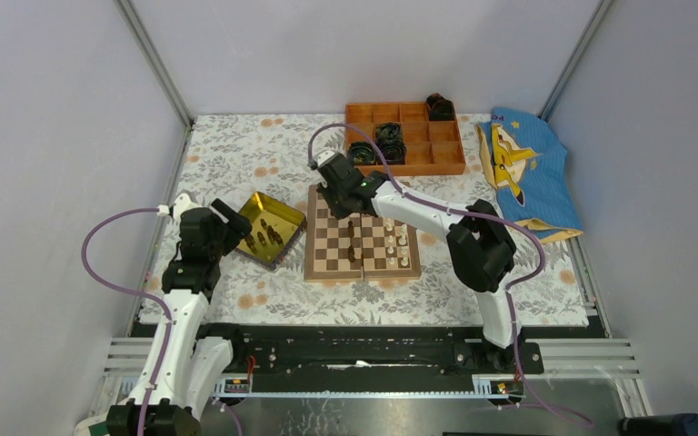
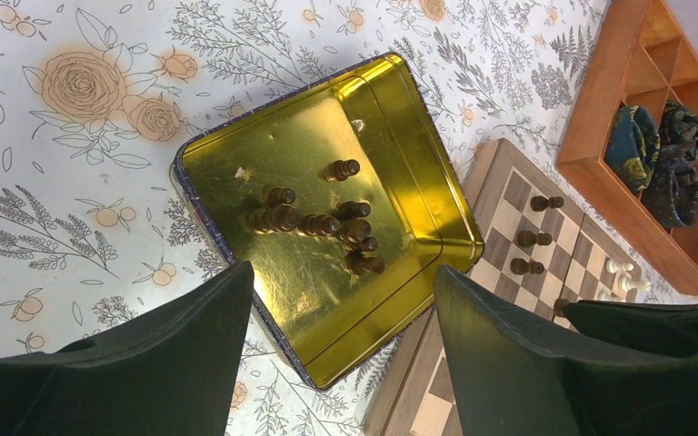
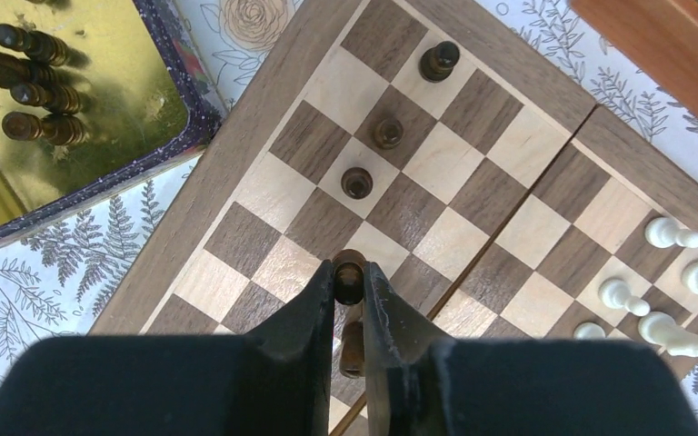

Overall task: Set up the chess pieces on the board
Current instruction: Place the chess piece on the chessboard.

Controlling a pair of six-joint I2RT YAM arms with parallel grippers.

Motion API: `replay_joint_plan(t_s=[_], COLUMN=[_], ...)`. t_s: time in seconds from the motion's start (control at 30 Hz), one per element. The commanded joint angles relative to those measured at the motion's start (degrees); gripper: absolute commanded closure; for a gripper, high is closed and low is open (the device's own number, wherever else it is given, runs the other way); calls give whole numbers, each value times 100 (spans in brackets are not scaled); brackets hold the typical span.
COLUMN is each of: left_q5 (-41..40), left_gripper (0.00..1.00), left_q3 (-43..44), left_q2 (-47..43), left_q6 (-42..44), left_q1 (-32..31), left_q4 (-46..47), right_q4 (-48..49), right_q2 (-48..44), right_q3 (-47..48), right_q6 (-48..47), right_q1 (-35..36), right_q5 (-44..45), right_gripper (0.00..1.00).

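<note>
Right hand (image 3: 349, 283) pinches a dark chessman (image 3: 349, 271) above the board (image 1: 327, 265) at mid-desk, bare squares around it and cream pieces (image 1: 401, 240) near its right edge. Left hand (image 2: 341, 277) hangs wide open and holds nothing above the gold tray (image 2: 418, 195), beside the board's left edge, where dark pieces (image 2: 314, 222) lie.

The left arm (image 1: 174, 318) rises from its base at the near left and bends forward. The left gripper (image 2: 343, 272) is angled downward, its jaws spread wide with nothing between them. The right arm (image 1: 418, 211) folds at a raised elbow and reaches far to the left, its wrist tipped down. The right gripper (image 3: 349, 272) is closed, its fingers (image 3: 304, 309) pinching a dark chess piece (image 3: 349, 262) by the head.
</note>
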Motion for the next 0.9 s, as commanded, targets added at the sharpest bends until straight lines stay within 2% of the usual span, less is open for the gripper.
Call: replay_joint_plan(t_s=[0.0, 0.87], left_q5=[66, 61], left_gripper=[20, 20], left_q3=[-58, -65], left_q2=[-85, -75], left_q6=[-29, -44], left_q1=[-36, -36], left_q4=[334, 333], right_q4=[-178, -222], right_q2=[96, 644], right_q3=[320, 662], right_q6=[-57, -66], right_q1=[102, 133], right_q5=[-111, -258], right_gripper=[93, 93])
